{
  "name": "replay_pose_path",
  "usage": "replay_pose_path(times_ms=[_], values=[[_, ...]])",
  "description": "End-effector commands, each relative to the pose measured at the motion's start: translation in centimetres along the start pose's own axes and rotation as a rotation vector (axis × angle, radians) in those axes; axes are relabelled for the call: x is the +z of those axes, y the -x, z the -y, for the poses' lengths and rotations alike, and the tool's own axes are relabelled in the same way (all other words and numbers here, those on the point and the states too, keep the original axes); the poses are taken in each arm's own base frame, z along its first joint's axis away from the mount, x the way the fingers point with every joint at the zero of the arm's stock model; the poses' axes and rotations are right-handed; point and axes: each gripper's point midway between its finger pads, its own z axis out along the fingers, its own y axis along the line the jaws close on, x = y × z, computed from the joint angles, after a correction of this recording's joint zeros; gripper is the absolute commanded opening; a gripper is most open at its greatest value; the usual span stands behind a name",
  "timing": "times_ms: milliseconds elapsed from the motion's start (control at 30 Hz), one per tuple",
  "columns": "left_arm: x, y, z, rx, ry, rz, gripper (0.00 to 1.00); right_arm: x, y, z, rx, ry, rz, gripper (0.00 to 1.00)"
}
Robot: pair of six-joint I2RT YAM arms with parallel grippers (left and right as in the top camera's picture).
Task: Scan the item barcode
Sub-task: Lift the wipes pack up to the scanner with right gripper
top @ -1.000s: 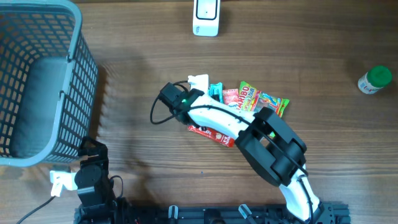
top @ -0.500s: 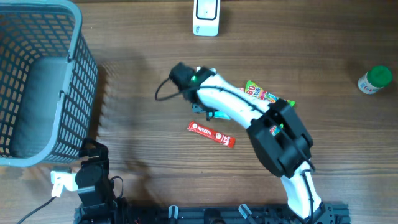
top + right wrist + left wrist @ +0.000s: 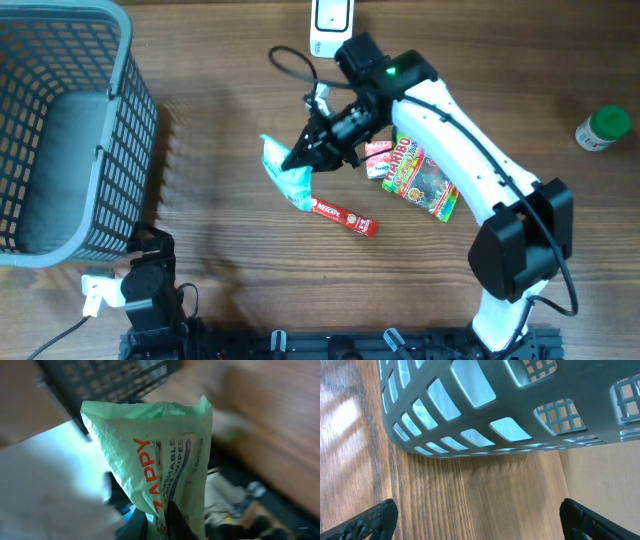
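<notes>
My right gripper [image 3: 312, 150] is shut on a pale green packet of ZAPPY wipes [image 3: 286, 172] and holds it off the table at mid-table, left of the sweets. In the right wrist view the packet [image 3: 155, 450] fills the middle and stands up from the pinching fingers [image 3: 175, 517]; no barcode can be made out on it. A white scanner [image 3: 331, 26] stands at the table's far edge, just behind the right wrist. My left gripper [image 3: 479, 522] rests open at the near left by the basket, nothing between its fingers [image 3: 372, 520].
A grey mesh basket [image 3: 128, 120] fills the left side. A Haribo bag [image 3: 422, 178], a small red-and-white pack [image 3: 377, 156] and a red bar [image 3: 343, 215] lie at mid-table. A green-capped bottle [image 3: 603, 128] stands at the far right.
My right gripper closed on the wipes packet, lifted it off the pile and swung a little to the left. The sweets now lie uncovered. The left arm has not moved.
</notes>
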Motion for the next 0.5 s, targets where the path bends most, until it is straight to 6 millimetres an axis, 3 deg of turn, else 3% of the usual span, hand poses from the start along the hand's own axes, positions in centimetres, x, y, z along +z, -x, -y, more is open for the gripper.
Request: replay_pose_path(times_ms=[0, 100, 133, 167, 200, 233, 300, 400, 467], values=[[0.1, 0.2, -0.3, -0.001, 0.01, 0.018, 1.0, -2.0, -0.3, -2.0, 0.168, 0.132, -0.036, 0.04], [0.1, 0.2, -0.3, -0.001, 0.01, 0.018, 1.0, -4.0, 1.6, -1.0, 0.403, 0.125, 0.033, 0.04], [0.1, 0.2, -0.3, -0.001, 0.01, 0.018, 1.0, -5.1, 3.4, -0.1, 0.457, 0.105, 0.116, 0.04], [0.1, 0.2, -0.3, -0.001, 0.01, 0.018, 1.0, -7.4, 6.9, 0.9, 0.458, 0.091, 0.282, 0.04], [0.1, 0.2, -0.3, -0.001, 0.01, 0.018, 1.0, -8.4, 8.4, 1.0, 0.435, 0.091, 0.351, 0.04], [0.1, 0.2, -0.3, -0.001, 0.01, 0.018, 1.0, -9.9, 10.3, 0.8, 0.357, 0.097, 0.443, 0.04], [0.1, 0.2, -0.3, -0.001, 0.01, 0.018, 1.0, -13.7, 14.5, -1.6, 0.023, 0.099, 0.666, 0.04], [0.1, 0.2, -0.3, -0.001, 0.01, 0.018, 1.0, -17.7, 18.4, -4.2, -0.41, -0.066, 0.979, 0.05], [0.1, 0.2, -0.3, -0.001, 0.01, 0.018, 1.0, -19.1, 19.8, -4.7, -0.543, -0.207, 1.119, 0.05]])
